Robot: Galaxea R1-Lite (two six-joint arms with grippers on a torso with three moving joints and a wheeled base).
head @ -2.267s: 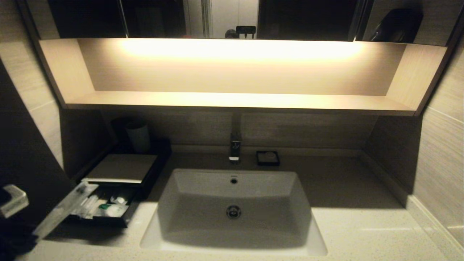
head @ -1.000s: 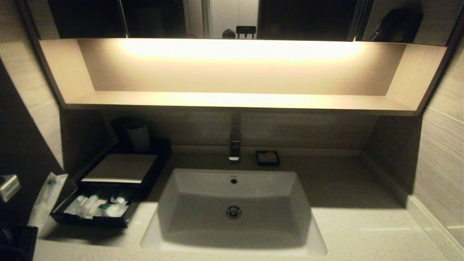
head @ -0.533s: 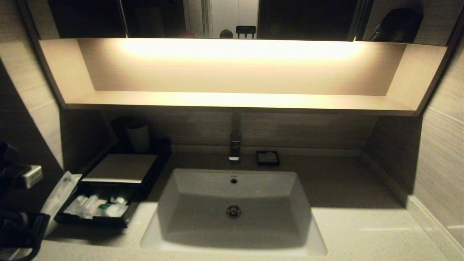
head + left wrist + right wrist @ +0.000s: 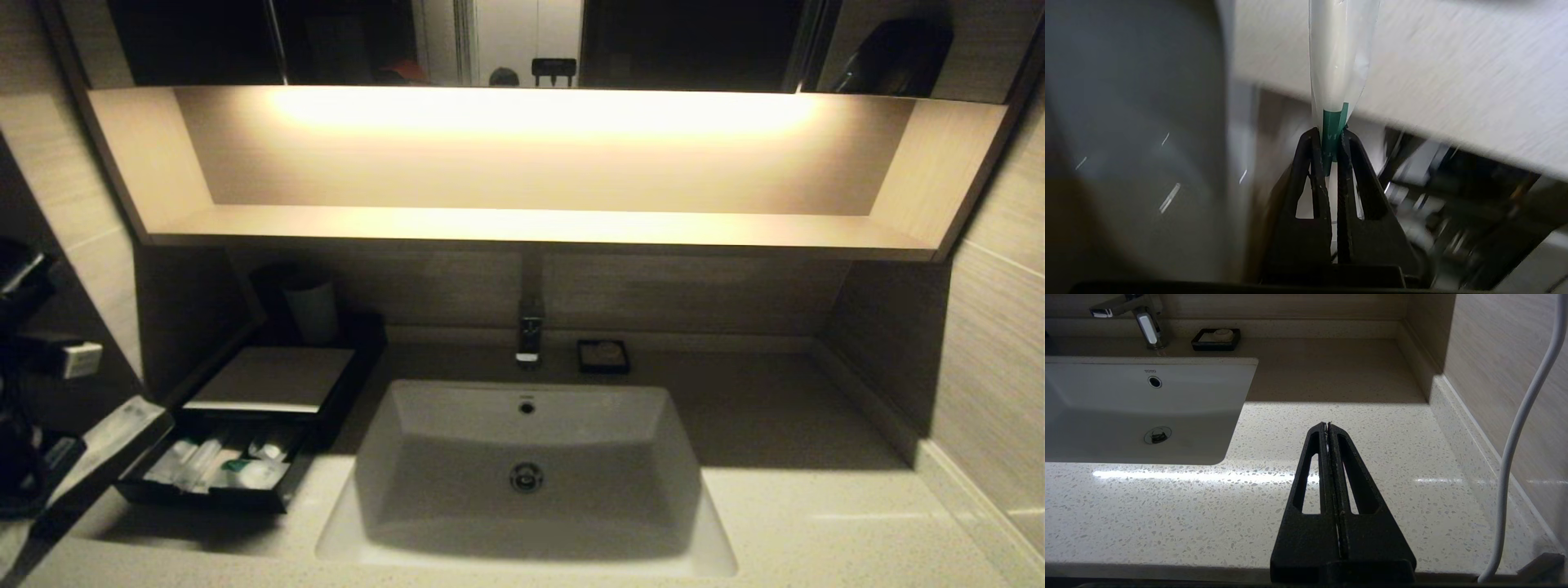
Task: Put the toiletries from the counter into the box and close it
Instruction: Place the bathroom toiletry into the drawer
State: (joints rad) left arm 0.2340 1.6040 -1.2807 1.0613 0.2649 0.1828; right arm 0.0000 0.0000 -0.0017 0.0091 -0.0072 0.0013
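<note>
Holding a long slim packet (image 4: 1337, 77) by its green end, the left gripper (image 4: 1329, 136) has its fingers (image 4: 1312, 163) clamped tight on the wrapper. In the head view the packet (image 4: 102, 445) slants at the far left edge, just beside the open drawer (image 4: 214, 469) of the black box (image 4: 273, 377), where other packets (image 4: 253, 472) already lie.

The grip is on one thin end only, so I judge the packet could swing or slip out. Being long, it may catch on the drawer's side wall or lie across the rim and block closing.

The left gripper itself is lost in shadow in the head view, and the wrist view does not show the drawer clearly, so their alignment cannot be told. The right gripper (image 4: 1328, 425), fingers pressed together, hangs idle over the worktop (image 4: 1372, 457) right of the sink (image 4: 526, 457).
</note>
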